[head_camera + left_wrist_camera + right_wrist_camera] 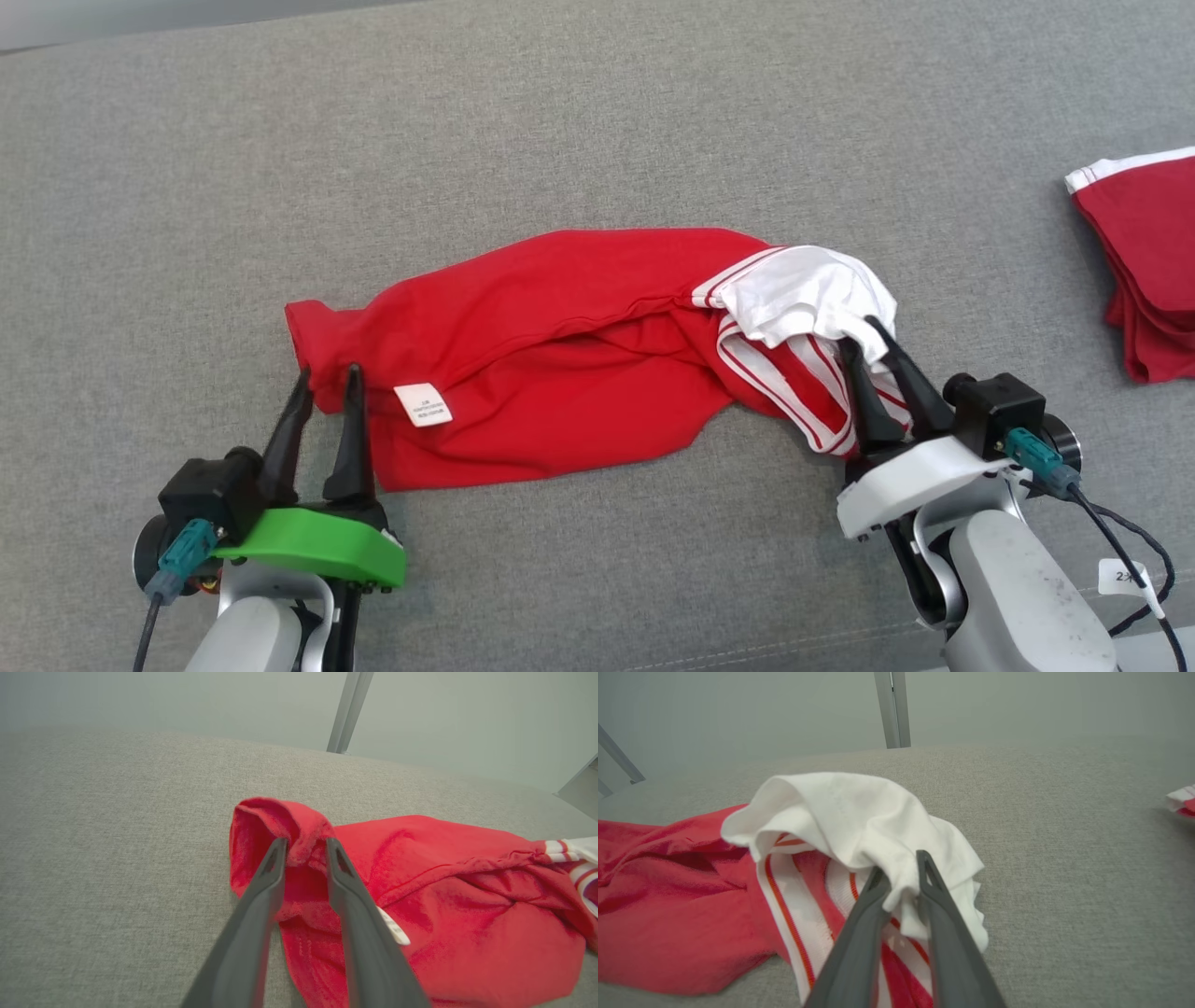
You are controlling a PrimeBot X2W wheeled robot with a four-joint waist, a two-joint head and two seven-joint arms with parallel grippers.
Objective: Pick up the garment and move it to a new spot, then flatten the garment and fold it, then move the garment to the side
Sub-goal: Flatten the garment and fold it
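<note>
- The red cloth garment (560,355) with white-and-red striped trim lies on the grey woven fabric surface (560,112), drawn out lengthwise between the two arms, so the move to a spot looks done
- It is not flat: the body is creased and doubled over itself, and the white part at its right end is bunched into a lump; flattening, folding and the move to the side all appear left to do
- The left gripper (329,373) sits at the garment's left end, fingers parted, with a rolled red fold between their tips; it looks released rather than clamped
- The right gripper (859,333) has its fingers still close together at a fold of the white cloth, but opening to let it go
- A white care label (423,404) lies face up, just beside the left gripper
- A folded red cloth with a white edge (1148,271) rests well apart at the right edge; it narrows the room on that side
- The surface around the garment looks free for spreading it out
</note>
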